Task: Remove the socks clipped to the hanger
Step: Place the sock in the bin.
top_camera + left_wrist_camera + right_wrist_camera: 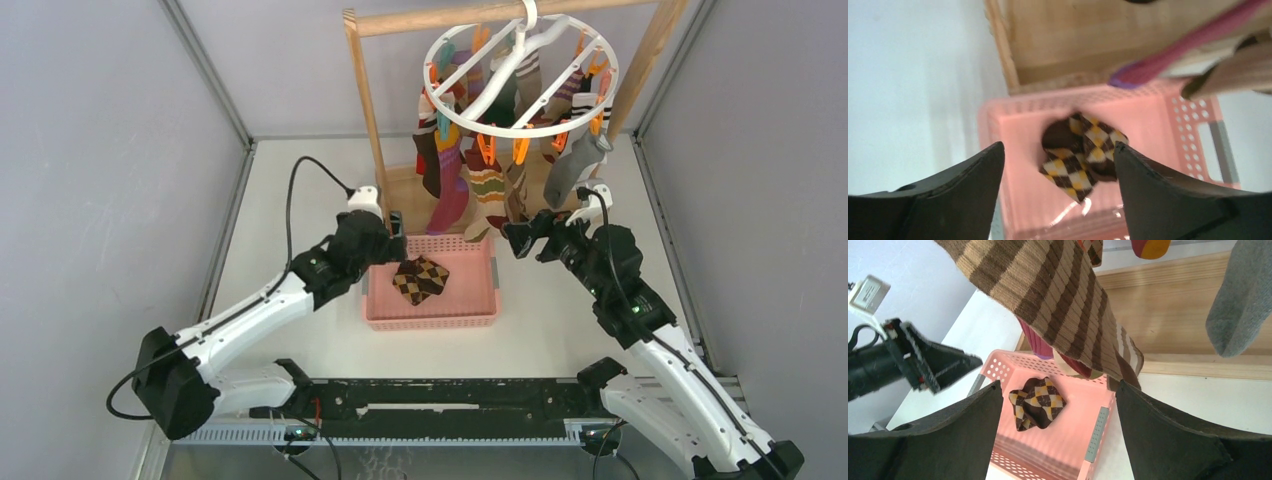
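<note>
The white ring hanger [520, 75] hangs from the wooden rack with several socks clipped round it, among them a purple sock [450, 205], a brown striped sock [1048, 295] and a grey sock [1243, 300]. A brown argyle sock [420, 280] lies loose in the pink basket [432, 320]. My left gripper [397, 238] hovers open over the basket's far left corner; in its wrist view the argyle sock [1080, 155] lies below the gripper [1058, 147], untouched. My right gripper [514, 240] stands open beside the basket's far right corner, under the striped sock, holding nothing [1058, 385].
The wooden rack's post [365, 110] and base board [1173, 325] stand just behind the basket. Grey walls close in both sides and the back. A black rail [450, 395] runs along the near edge between the arm bases.
</note>
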{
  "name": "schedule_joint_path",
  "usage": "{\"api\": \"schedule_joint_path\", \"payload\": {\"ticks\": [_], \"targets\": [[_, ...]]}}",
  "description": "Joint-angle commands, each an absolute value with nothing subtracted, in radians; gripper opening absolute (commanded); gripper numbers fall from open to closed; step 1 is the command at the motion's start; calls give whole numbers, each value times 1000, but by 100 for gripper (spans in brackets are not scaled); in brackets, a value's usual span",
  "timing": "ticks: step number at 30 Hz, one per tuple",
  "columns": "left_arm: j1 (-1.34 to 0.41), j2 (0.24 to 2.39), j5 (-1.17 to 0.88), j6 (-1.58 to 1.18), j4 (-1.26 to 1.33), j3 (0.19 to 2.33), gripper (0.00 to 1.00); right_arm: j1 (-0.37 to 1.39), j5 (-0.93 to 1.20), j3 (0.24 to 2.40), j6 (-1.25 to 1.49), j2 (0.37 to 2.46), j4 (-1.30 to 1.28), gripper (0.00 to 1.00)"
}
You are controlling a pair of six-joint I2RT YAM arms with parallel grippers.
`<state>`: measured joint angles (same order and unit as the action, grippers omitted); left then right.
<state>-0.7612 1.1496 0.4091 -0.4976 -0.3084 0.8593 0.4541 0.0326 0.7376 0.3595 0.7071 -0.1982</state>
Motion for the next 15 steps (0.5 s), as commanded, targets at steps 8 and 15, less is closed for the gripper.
{"api": "schedule_joint_path", "payload": {"ticks": [8, 15], "targets": [[-611, 1346, 374, -472, -211, 1045, 18, 469, 52, 716, 401, 664, -172, 90], [-572, 1437, 405, -514, -22, 1014, 18, 474, 57, 708, 406, 662, -173, 90]]}}
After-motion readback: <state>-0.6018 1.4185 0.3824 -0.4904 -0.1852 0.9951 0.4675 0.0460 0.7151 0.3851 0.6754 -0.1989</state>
